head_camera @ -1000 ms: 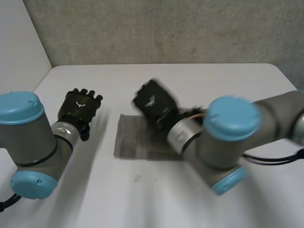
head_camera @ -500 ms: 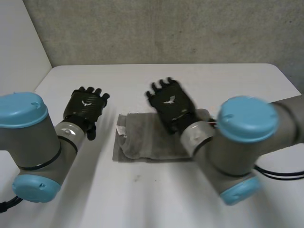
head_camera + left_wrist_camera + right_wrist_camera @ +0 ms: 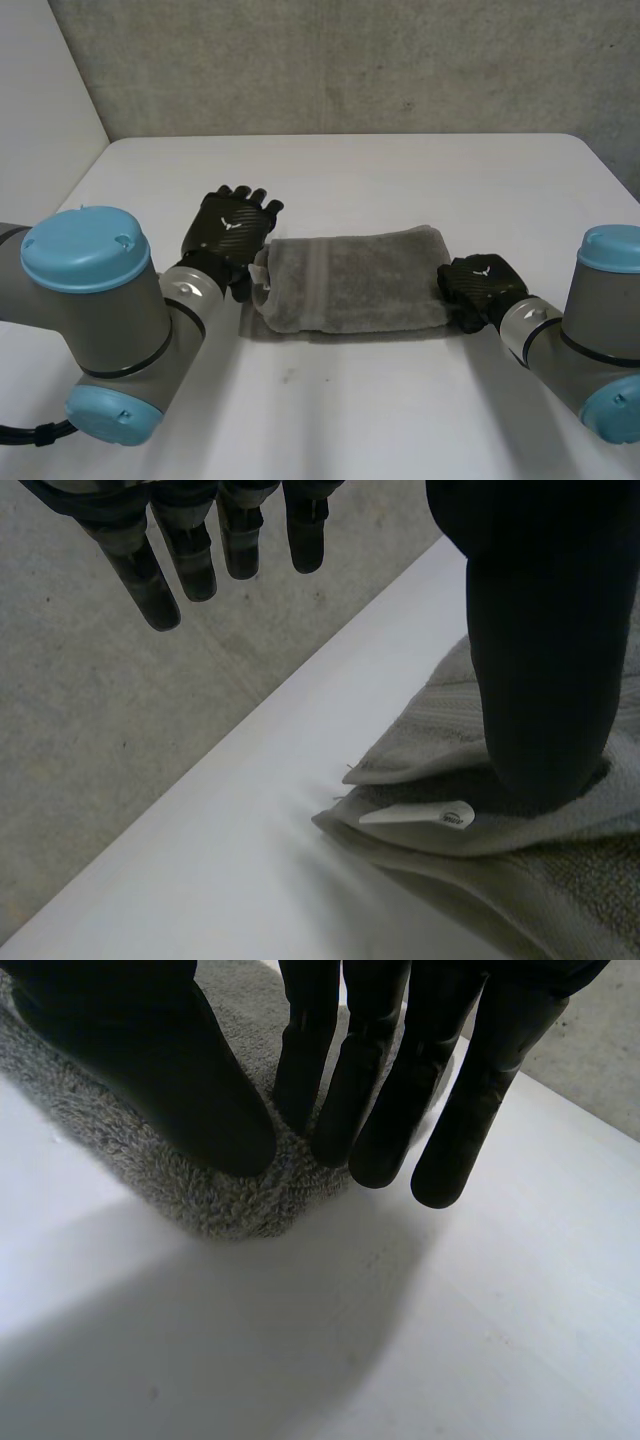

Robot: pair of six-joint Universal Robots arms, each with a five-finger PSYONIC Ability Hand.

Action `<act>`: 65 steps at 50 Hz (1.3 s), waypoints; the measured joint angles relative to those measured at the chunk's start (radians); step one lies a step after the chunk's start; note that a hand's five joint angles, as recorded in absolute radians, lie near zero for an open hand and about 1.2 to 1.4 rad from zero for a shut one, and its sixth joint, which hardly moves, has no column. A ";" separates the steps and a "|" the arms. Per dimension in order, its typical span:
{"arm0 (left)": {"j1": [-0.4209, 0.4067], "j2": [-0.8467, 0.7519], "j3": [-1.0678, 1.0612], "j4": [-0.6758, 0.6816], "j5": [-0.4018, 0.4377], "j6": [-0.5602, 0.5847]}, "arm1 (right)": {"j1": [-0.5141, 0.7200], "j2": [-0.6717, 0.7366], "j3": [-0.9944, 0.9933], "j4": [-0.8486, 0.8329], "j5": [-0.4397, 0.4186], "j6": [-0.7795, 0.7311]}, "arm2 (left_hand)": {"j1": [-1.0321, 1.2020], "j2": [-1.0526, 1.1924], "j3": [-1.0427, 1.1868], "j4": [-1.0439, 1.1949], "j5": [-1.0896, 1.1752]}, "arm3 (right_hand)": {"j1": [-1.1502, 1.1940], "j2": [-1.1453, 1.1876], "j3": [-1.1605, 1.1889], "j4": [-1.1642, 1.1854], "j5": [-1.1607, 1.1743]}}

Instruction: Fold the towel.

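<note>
— Where's the towel (image 3: 350, 280)?
— Folded mid-surface (image 3: 400, 170), well clear of the edges.
— Fingers?
— On the left hand (image 3: 232, 228) straight, thumb on one end; on the right hand (image 3: 480, 285) curled, touching the other end.

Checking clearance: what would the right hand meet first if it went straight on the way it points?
The towel: the right hand points into its folded end, fingertips touching it, so it would likely push the cloth at once.

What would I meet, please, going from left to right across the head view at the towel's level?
left arm → left hand → towel → right hand → right arm
</note>
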 measured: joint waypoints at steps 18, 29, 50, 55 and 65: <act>0.032 0.019 -0.033 -0.001 -0.005 -0.001 | 0.023 -0.064 -0.071 0.006 0.015 0.029 | 0.000 0.000 0.000 0.000 0.000 | 0.003 -0.022 -0.017 -0.019 -0.008; 0.036 0.017 -0.043 0.000 -0.001 0.000 | 0.018 -0.054 -0.018 0.010 0.016 0.028 | 0.000 0.000 0.000 0.000 0.000 | -0.204 -0.376 -0.386 -0.393 -0.334; 0.039 0.018 -0.045 0.000 -0.002 0.000 | 0.032 -0.008 -0.081 -0.003 0.024 -0.030 | 0.000 0.000 0.000 0.000 0.000 | 0.036 -0.022 -0.032 -0.036 -0.020; 0.043 0.021 -0.042 -0.001 -0.005 0.000 | 0.152 -0.009 -0.203 -0.002 0.076 -0.140 | 0.000 0.000 0.000 0.000 0.000 | 0.048 0.003 0.009 0.008 0.017; 0.086 0.074 -0.054 -0.006 -0.009 -0.003 | 0.523 0.119 -0.417 -0.001 0.083 -0.426 | 0.000 0.000 0.000 0.000 0.000 | 0.053 0.003 0.009 0.008 0.023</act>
